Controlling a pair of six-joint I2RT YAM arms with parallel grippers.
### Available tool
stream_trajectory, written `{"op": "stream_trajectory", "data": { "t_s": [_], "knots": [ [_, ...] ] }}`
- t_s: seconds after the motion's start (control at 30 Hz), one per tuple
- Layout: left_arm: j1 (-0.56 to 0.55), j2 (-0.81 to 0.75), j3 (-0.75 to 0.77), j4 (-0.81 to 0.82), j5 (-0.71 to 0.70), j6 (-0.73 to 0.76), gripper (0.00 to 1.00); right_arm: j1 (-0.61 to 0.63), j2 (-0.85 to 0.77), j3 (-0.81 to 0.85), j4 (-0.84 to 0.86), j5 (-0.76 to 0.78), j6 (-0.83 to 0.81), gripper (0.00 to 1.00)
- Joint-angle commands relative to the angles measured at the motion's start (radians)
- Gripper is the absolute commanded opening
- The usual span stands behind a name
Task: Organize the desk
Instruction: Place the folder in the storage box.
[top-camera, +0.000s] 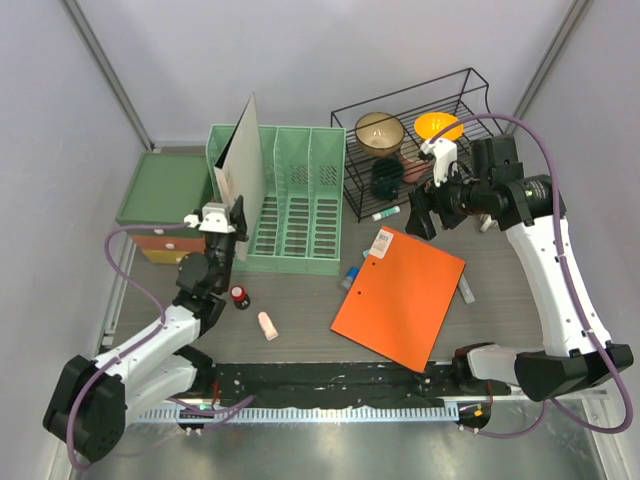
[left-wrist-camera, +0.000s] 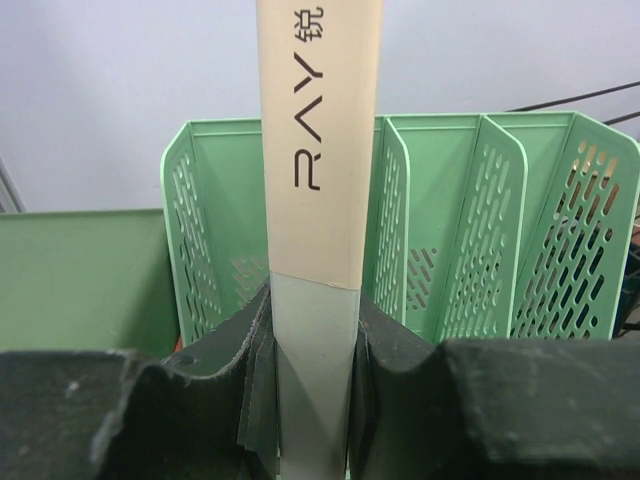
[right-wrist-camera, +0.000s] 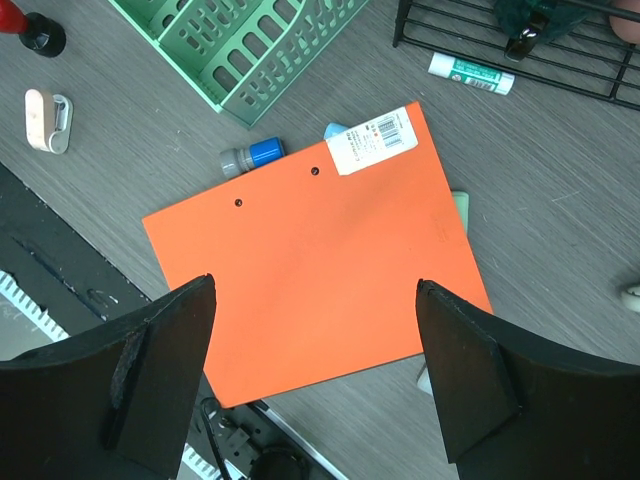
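The grey desk (top-camera: 310, 300) filled mid-frame between pale walls (top-camera: 300, 50) (green rack (top-camera: 300, 200) at upper left). The left gripper (top-camera: 222, 222) clamped an upright beige folder (top-camera: 245, 160); the right gripper (top-camera: 425, 215) hovered, jaws apart, over an orange folder (top-camera: 400, 295).

We see the table (top-camera: 300, 298), a flat, level, rectangular top of dark grey-brown wood grain, with 1 black rail (top-camera: 330, 382) and 1 ribbed metal strip (top-camera: 330, 411) running along its near edge.

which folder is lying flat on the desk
The orange folder, flat on the desk with a white label at one corner; the beige folder is held upright at the green file rack.
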Motion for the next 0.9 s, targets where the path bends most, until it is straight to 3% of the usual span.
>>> {"op": "stream_trajectory", "data": {
  "t_s": [0.0,0.67,0.87],
  "knots": [
    [-0.003,0.03,0.087,0.21,-0.002,0.0,0.0,-0.001,-0.009,-0.003,0.038,0.003,-0.005,0.85],
    [-0.003,0.281,0.021,0.618,0.015,0.038,0.0,0.001,-0.014,-0.029,0.033,-0.009,-0.017,0.85],
    [-0.003,0.324,0.004,0.624,-0.005,0.034,0.0,0.001,-0.014,-0.035,0.029,-0.018,-0.025,0.85]
  ]
}}
